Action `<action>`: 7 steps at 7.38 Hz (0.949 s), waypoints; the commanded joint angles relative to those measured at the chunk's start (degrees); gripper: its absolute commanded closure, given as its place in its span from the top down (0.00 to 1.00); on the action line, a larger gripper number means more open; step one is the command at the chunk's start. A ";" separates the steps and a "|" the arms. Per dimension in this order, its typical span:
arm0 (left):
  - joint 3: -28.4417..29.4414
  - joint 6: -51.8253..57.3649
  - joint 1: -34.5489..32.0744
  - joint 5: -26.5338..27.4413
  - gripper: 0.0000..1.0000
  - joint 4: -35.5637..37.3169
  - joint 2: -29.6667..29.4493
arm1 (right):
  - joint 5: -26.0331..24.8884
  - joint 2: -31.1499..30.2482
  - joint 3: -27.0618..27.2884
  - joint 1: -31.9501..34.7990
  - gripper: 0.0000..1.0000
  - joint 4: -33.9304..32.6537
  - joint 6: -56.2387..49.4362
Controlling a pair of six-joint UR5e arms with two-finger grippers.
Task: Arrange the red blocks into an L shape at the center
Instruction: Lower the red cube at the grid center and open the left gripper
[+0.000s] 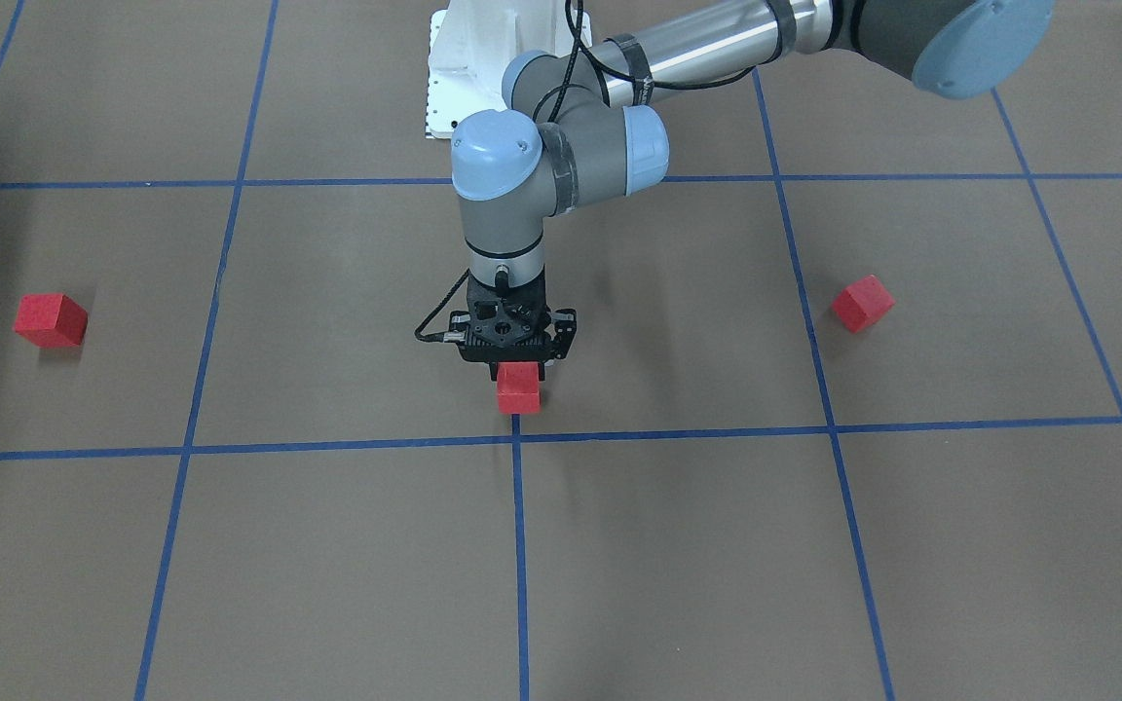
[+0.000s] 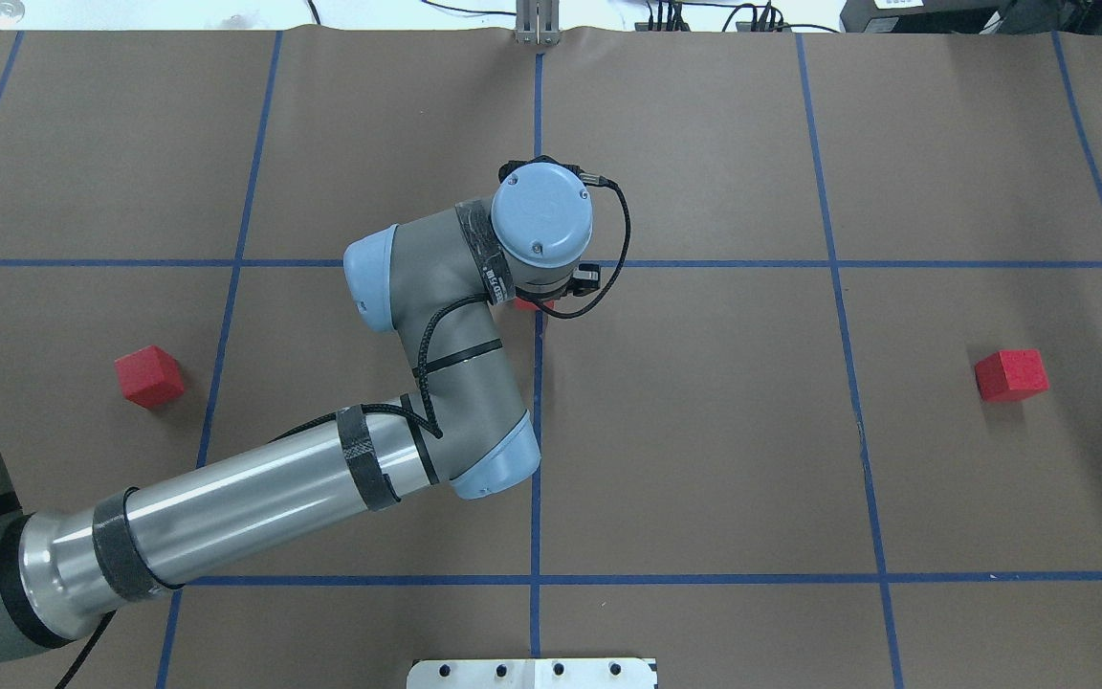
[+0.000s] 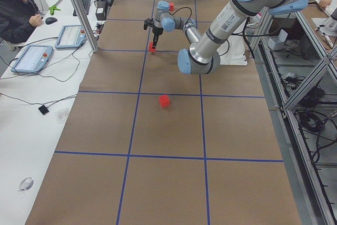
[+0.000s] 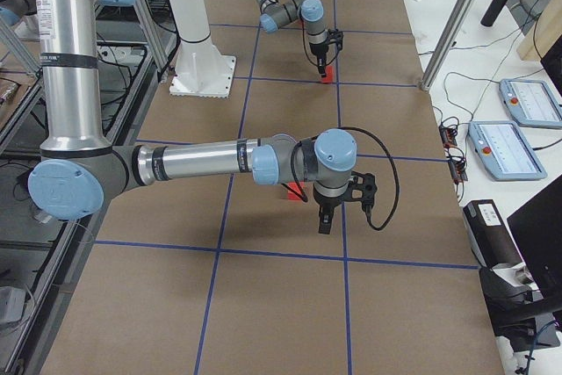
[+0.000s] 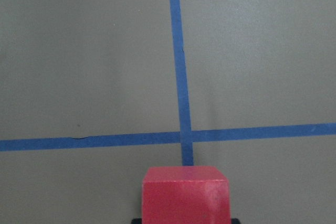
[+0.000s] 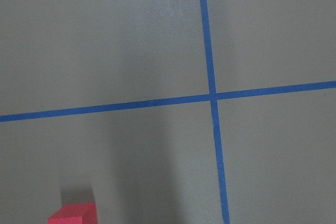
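My left gripper [image 1: 519, 373] points straight down and is shut on one red block [image 1: 518, 387], low over the brown surface just on the robot's side of the center [image 1: 516, 436]. The left wrist view shows this block [image 5: 186, 195] at the bottom edge, with the tape crossing [image 5: 184, 136] right ahead of it. A second red block [image 2: 149, 375] lies off to the left and a third [image 2: 1011, 373] off to the right. My right gripper [image 4: 323, 221] shows only in the exterior right view, hovering beside that third block [image 4: 294, 191]; I cannot tell its state.
The white base plate [image 2: 532, 673] sits at the table's near edge. A person [image 3: 16, 3] sits at a side desk with control tablets [image 3: 31, 59] on it. Metal posts [image 4: 452, 24] stand along the far side. Blue tape lines divide the brown paper into large squares.
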 commanded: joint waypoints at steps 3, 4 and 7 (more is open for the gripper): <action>0.00 -0.46 0.40 -0.01 0.00 -1.27 0.00 | -0.01 -0.06 -0.09 0.00 0.99 0.00 -0.09; 0.00 -0.46 0.40 -0.01 0.04 -1.36 -0.09 | -0.01 -0.06 -0.09 0.00 0.99 0.00 -0.09; 0.26 -0.37 0.40 -0.01 0.06 -1.36 0.09 | -0.01 -0.06 -0.09 0.00 0.99 0.00 -0.09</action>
